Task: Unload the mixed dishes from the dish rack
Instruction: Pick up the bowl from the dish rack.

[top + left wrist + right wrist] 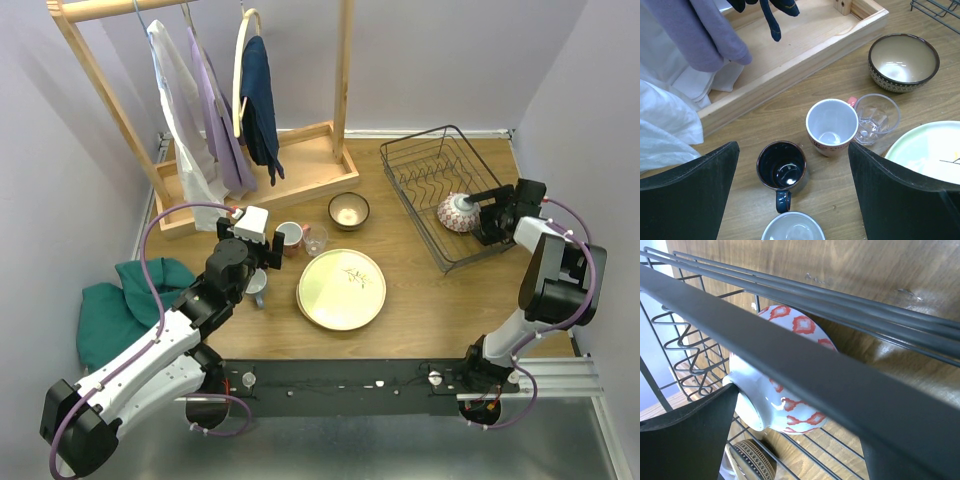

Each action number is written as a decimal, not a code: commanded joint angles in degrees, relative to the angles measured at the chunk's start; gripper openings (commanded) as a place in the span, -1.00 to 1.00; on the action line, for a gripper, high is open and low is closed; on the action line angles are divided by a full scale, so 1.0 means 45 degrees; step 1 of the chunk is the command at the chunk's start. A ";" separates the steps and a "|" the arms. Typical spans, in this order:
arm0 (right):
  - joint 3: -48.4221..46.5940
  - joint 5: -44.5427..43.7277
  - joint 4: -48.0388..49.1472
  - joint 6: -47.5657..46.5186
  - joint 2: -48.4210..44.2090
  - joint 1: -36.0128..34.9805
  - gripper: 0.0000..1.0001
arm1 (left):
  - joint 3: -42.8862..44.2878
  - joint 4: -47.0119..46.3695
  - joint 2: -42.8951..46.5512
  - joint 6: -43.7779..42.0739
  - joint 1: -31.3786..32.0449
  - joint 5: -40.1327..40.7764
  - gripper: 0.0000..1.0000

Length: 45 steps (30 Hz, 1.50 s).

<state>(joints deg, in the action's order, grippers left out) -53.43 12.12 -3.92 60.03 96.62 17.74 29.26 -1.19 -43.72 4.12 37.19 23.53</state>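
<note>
— Where's the dish rack (420, 185)?
— Upper right of the overhead frame, with a bowl (457, 212) lying in its lower right end.
— And the plate (341, 289)?
— Centre, on the table (430, 310). Above it sits a second bowl (348, 210), and at the plate's upper left a mug (290, 238) and glass (315, 240) stand just beside each other.

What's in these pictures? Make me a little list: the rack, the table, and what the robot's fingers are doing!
dish rack: holds a red-patterned bowl, upside down
table: cream plate, dark bowl, white mug, clear glass, dark mug
left fingers: open, above the mugs, holding nothing
right fingers: open, at the red-patterned bowl; touching or not, cannot tell
left to unload: the red-patterned bowl
</note>
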 commanded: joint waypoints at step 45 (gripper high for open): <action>-0.0274 -0.0370 -0.1315 -0.4022 -0.2428 0.0004 0.11 | 0.0335 -0.0224 -0.0381 0.0159 -0.0081 -0.0151 0.98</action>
<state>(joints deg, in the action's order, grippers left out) -51.24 10.28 -8.73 46.68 87.24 17.82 29.26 -1.19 -45.56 4.36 37.12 23.31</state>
